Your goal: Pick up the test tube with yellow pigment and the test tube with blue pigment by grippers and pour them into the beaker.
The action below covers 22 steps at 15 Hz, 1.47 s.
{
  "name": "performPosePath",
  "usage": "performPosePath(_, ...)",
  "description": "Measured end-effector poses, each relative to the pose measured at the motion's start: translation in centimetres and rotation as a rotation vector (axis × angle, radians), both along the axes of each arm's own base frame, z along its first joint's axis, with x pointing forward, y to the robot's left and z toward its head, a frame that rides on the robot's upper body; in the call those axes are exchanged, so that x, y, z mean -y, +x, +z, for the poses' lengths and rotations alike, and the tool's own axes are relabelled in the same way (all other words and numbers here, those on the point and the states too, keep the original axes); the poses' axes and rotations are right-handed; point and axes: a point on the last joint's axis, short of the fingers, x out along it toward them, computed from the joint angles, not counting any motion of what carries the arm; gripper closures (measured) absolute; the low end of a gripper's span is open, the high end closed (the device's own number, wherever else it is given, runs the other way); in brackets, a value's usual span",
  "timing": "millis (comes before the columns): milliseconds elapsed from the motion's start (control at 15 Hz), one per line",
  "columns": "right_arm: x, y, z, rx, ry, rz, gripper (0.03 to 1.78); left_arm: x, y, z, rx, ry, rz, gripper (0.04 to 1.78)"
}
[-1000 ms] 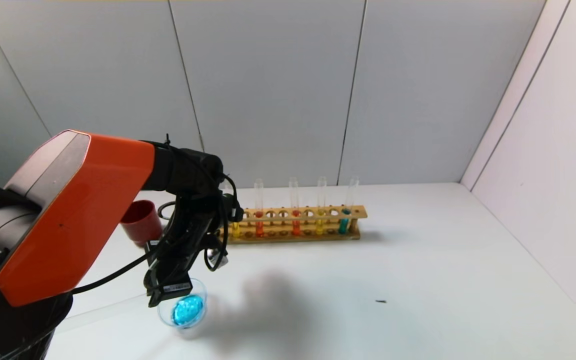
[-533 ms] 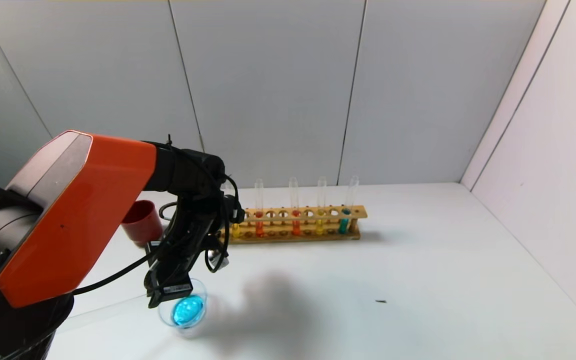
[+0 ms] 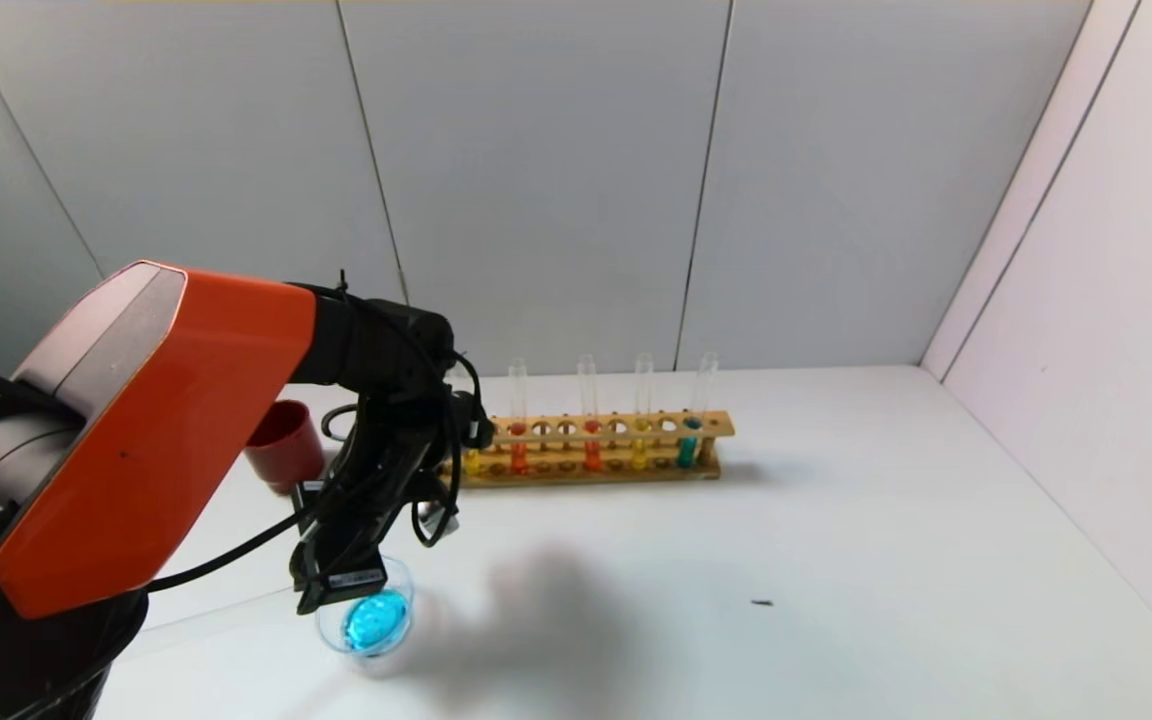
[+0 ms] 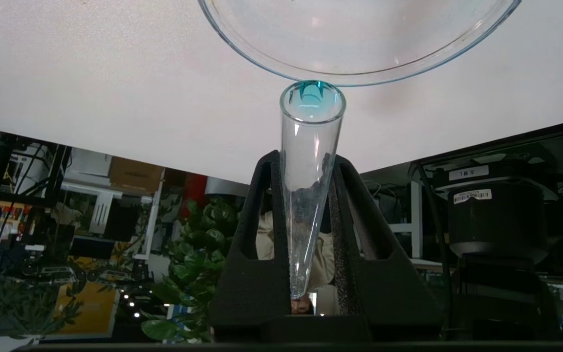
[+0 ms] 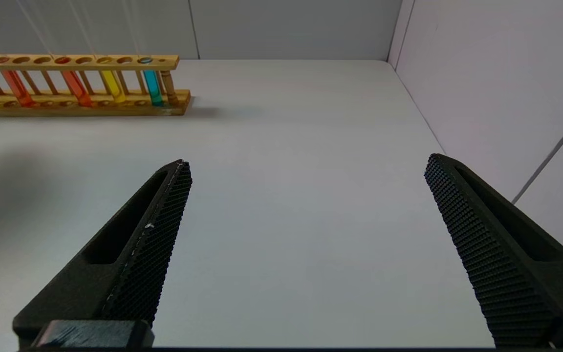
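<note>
Head view: the left gripper [image 3: 341, 580], a black hand hung with looped cables at the end of a glossy orange and black arm, hangs over the far rim of the beaker [image 3: 398, 578], a low round clear glass dish holding a pool of bright cyan-blue liquid. Behind it stands a long wooden rack [image 3: 596, 448] with two drilled rails, set on a smooth white table [image 3: 836, 560]. The rack carries slim round-bottomed glass tubes: two with yellow pigment [image 3: 640, 440], two with orange-red liquid, and one with cyan-blue liquid [image 3: 688, 440] at the rack's right end. A dark red opaque cup [image 3: 284, 445] sits left of the rack, partly hidden by the arm.

Left wrist view: the two black foam-textured fingers [image 4: 262, 205] are pressed against a clear tube, the test tube with blue pigment [image 4: 308, 195], tipped mouth-first toward the beaker rim [image 4: 359, 78]; only a trace of blue shows at its circular mouth, which lies just beside the rim.

Right wrist view: the right gripper [image 5: 306, 171] hovers above bare table, well apart from the rack, its ribbed wedge-shaped fingers [image 5: 164, 220] spread wide and holding nothing.
</note>
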Motion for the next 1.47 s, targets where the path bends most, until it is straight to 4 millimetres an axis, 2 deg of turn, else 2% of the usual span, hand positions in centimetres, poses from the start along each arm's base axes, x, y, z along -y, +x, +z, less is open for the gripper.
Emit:
performPosePath(267, 0.0, 0.0, 0.0, 0.0, 0.0, 0.0, 0.07, -0.2, -0.1, 1.9, 0.097, -0.069, 0.062, 1.52)
performPosePath(400, 0.0, 0.0, 0.0, 0.0, 0.0, 0.0, 0.07, -0.7, -0.5, 4.1, 0.167, -0.146, 0.103, 1.52)
performPosePath(533, 0.0, 0.0, 0.0, 0.0, 0.0, 0.0, 0.07, -1.7, -1.3, 7.1, 0.27, -0.227, 0.149, 1.52)
performPosePath(667, 0.0, 0.0, 0.0, 0.0, 0.0, 0.0, 0.07, -3.3, -1.7, 9.9, 0.411, -0.305, 0.213, 1.52)
performPosePath(1000, 0.0, 0.0, 0.0, 0.0, 0.0, 0.0, 0.07, -8.1, -1.3, 15.2, 0.717, -0.493, 0.35, 1.52)
performPosePath(1267, 0.0, 0.0, 0.0, 0.0, 0.0, 0.0, 0.07, -9.7, -0.5, 17.4, 0.93, -0.584, 0.474, 1.52)
performPosePath(1467, 0.0, 0.0, 0.0, 0.0, 0.0, 0.0, 0.07, -11.4, 1.7, 18.0, 1.095, -0.625, 0.509, 1.52)
